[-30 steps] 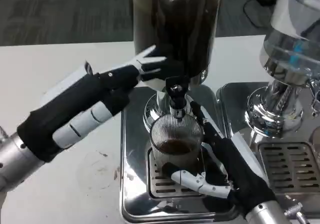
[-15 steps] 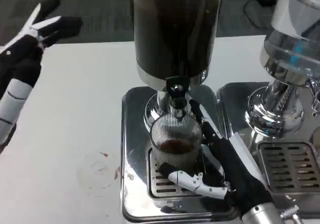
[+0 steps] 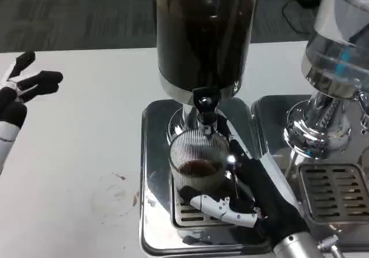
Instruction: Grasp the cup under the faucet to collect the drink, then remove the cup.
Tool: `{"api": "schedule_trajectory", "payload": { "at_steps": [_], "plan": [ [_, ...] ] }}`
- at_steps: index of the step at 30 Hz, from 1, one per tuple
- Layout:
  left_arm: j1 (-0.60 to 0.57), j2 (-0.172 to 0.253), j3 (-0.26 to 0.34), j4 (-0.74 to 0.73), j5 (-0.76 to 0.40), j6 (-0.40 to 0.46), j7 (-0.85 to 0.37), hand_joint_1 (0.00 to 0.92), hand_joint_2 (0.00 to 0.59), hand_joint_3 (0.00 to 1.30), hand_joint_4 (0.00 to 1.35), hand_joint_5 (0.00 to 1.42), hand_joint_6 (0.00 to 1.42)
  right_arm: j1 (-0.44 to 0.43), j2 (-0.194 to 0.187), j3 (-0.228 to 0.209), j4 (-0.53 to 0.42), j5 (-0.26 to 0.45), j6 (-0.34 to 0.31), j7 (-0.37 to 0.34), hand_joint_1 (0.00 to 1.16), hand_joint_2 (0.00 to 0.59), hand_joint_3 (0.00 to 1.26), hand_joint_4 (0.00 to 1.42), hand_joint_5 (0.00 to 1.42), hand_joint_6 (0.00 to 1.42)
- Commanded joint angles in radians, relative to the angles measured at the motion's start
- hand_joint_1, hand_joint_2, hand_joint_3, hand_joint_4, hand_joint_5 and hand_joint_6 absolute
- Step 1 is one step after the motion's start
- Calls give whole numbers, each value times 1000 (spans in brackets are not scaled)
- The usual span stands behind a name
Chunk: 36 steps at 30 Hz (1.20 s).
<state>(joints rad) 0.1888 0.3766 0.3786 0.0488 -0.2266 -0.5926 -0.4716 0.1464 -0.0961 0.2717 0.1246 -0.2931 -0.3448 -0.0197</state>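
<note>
From the head view, the ribbed clear glass cup (image 3: 199,163) with a little dark drink in its bottom stands on the slotted steel drip grate (image 3: 187,212), directly beneath the small black-and-chrome faucet (image 3: 205,111) of the tall dark-filled cylindrical dispenser (image 3: 203,33). The right hand (image 3: 245,197) wraps the cup from the right, one white-and-black finger curled across its base in front, so it holds the cup. The left hand (image 3: 23,88) hangs over the white worktop (image 3: 86,154) well to the left, fingers apart and holding nothing. The step in hand looks like taking the cup away: best to keep the grip firm on the ribbed wall, slide the cup toward the robot until its rim is out from under the faucet, and only then lift, keeping it upright so the drink stays level. A second shiny dispenser (image 3: 334,67) stands to the right, so the way out is forward.
</note>
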Motion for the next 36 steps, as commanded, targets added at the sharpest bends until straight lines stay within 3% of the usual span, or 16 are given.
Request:
{"api": "schedule_trajectory", "payload": {
  "at_steps": [1, 8, 21, 36],
  "plan": [
    [13, 1, -4, 22, 6, -7, 13, 0, 230, 370, 38, 253, 114, 6, 2, 1, 9, 2, 2, 1, 768, 131, 0, 66, 172, 341],
    [35, 0, -1, 16, 4, 4, 17, 0, 229, 383, 51, 263, 117, 7, 22, 6, 24, -30, -5, -43, 792, 126, 0, 158, 268, 429],
    [61, 3, 2, -13, -1, 19, 38, 0, 229, 420, 81, 277, 122, -20, 24, 22, 53, -45, 4, -45, 822, 135, 25, 199, 338, 494],
    [68, 6, 0, -37, 0, 30, 41, 0, 233, 452, 103, 288, 123, -51, 40, 30, 134, -49, -49, -89, 839, 136, 210, 343, 462, 580]
  ]
}}
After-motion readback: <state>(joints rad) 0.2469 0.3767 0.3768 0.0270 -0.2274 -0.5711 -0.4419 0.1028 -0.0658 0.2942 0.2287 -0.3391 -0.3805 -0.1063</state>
